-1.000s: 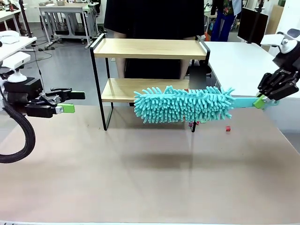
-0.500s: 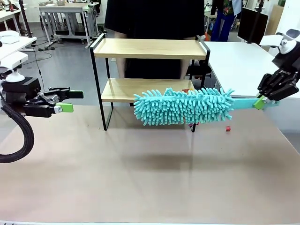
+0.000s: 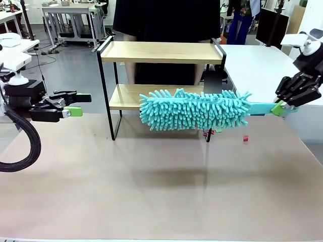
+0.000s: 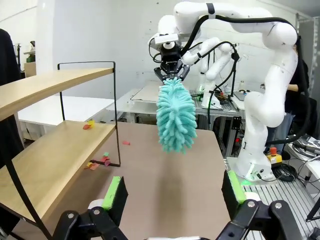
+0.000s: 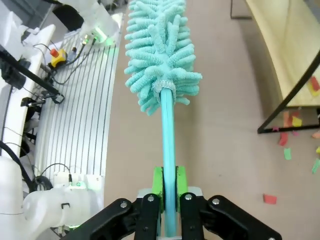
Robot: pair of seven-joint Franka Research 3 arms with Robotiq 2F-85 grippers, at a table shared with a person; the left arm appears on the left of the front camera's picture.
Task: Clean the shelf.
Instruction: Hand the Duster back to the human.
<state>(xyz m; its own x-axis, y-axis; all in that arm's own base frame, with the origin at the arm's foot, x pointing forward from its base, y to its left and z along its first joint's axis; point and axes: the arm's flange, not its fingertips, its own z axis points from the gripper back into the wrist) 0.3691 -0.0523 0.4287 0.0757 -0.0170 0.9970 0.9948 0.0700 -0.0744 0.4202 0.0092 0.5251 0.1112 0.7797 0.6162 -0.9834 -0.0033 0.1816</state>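
Observation:
The shelf [image 3: 161, 52] stands at the table's far middle, with two wooden boards in a black frame. In front of its lower board [image 3: 126, 96] a fluffy teal duster [image 3: 194, 109] hangs level in the air. My right gripper [image 3: 280, 107] is shut on the duster's teal handle [image 3: 260, 108] at the right. In the right wrist view the handle [image 5: 168, 150] runs out from between the green pads [image 5: 158, 182] of the right gripper [image 5: 169, 185]. My left gripper [image 3: 75, 104] hovers open and empty left of the shelf. Small coloured paper scraps [image 4: 87, 125] lie on the shelf's lower board [image 4: 55, 160].
More scraps [image 5: 295, 122] lie on the brown tabletop around the shelf's right front leg, and a red one [image 3: 245, 137] lies farther right. A person in black [image 3: 166, 20] stands right behind the shelf. A white table [image 3: 262, 65] adjoins at the right.
The duster has shifted a little to the left and slightly upward with the right gripper. The left gripper has risen a touch.

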